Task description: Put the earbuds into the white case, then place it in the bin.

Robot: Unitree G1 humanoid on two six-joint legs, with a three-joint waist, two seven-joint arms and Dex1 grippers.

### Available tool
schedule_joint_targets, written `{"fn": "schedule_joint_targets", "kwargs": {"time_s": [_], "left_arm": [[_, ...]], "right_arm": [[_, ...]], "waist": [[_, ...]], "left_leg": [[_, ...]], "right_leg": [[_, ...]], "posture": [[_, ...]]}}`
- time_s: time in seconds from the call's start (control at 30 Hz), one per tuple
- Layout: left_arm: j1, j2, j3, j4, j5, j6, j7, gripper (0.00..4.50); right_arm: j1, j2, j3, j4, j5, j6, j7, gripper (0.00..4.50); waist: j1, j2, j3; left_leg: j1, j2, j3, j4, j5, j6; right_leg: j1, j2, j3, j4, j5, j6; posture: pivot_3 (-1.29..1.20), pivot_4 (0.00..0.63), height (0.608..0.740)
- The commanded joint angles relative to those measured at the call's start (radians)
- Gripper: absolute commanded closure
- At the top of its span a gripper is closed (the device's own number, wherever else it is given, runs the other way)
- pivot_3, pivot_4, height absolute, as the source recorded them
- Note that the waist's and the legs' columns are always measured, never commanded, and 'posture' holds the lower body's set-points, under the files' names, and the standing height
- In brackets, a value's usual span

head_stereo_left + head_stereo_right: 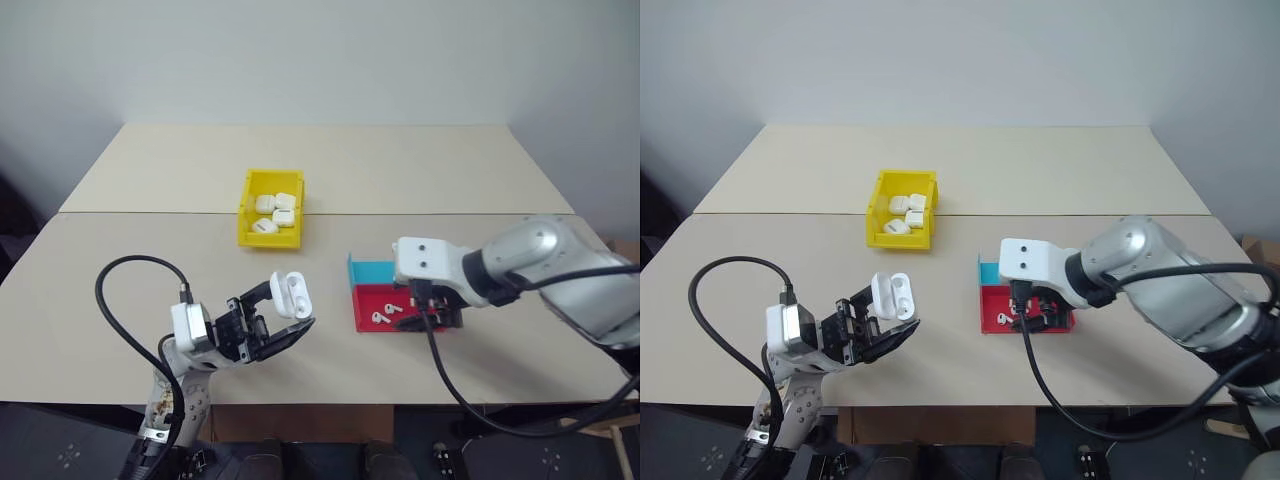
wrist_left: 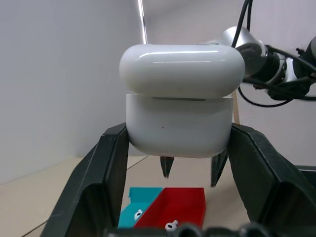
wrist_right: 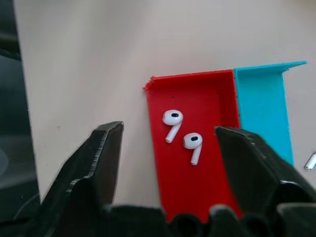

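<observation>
Right wrist view: two earbuds (image 3: pixel 182 132) lie side by side in the red tray (image 3: pixel 207 173), stems free. They look light, rigid and slippery; the likely best hold is across one bud's stem, with light force. The right gripper (image 3: pixel 170 143) points steeply down over the tray, fingers apart and empty. The left gripper (image 1: pixel 268 322) is raised off the table, angled up toward the right arm, fingers clamped on the case (image 1: pixel 290 295), lid open. The bin (image 1: pixel 247 215) sits beyond, holding other cases.
</observation>
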Motion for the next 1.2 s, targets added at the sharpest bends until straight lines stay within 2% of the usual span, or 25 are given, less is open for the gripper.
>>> {"fn": "schedule_joint_targets", "kwargs": {"time_s": [0.03, 0.33, 0.47, 0.7, 1.2], "left_arm": [[0.020, 0.027, 0.044, -0.064, -0.027, 0.032, -0.033, 1.75], [0.058, 0.045, 0.123, -0.003, -0.019, 0.008, -0.194, 1.75], [0.073, 0.043, 0.147, 0.005, -0.021, 0.000, -0.254, 1.75], [0.092, 0.032, 0.169, 0.003, -0.014, -0.002, -0.284, 1.75], [0.124, 0.013, 0.170, -0.056, -0.007, 0.016, -0.236, 1.75]], "right_arm": [[-0.042, 0.039, 0.046, 0.030, -0.065, 0.002, 0.006, 1.65], [-0.080, 0.192, 0.165, 0.134, -0.169, 0.017, -0.011, 1.65], [-0.078, 0.223, 0.187, 0.172, -0.196, 0.021, -0.006, 1.65], [-0.065, 0.246, 0.197, 0.222, -0.243, 0.015, -0.007, 1.65], [-0.046, 0.253, 0.202, 0.241, -0.268, 0.005, 0.012, 1.65]], "waist": [[-0.001, 0.000, 0.000], [-0.002, 0.000, 0.000], [0.000, 0.000, 0.000], [-0.002, 0.000, 0.000], [-0.003, 0.000, 0.000]], "left_leg": [[0.000, 0.000, 0.000, 0.000, 0.000, 0.000], [0.001, 0.000, 0.000, 0.000, 0.000, 0.000], [0.000, 0.000, 0.000, 0.000, 0.000, 0.000], [0.000, 0.000, 0.000, 0.000, 0.000, 0.000], [0.000, 0.000, 0.000, 0.000, 0.000, 0.000]], "right_leg": [[0.000, 0.000, 0.000, 0.000, 0.000, 0.000], [-0.001, 0.001, 0.000, 0.002, 0.000, 0.000], [-0.002, 0.000, 0.000, 0.003, 0.000, 0.000], [-0.004, 0.000, 0.000, 0.007, -0.001, -0.001], [-0.005, 0.001, 0.000, 0.009, -0.001, -0.002]], "posture": [[0.00, 0.150, 0.740], [0.00, 0.150, 0.740], [0.00, 0.150, 0.740], [0.00, 0.150, 0.740], [0.00, 0.150, 0.740]]}}
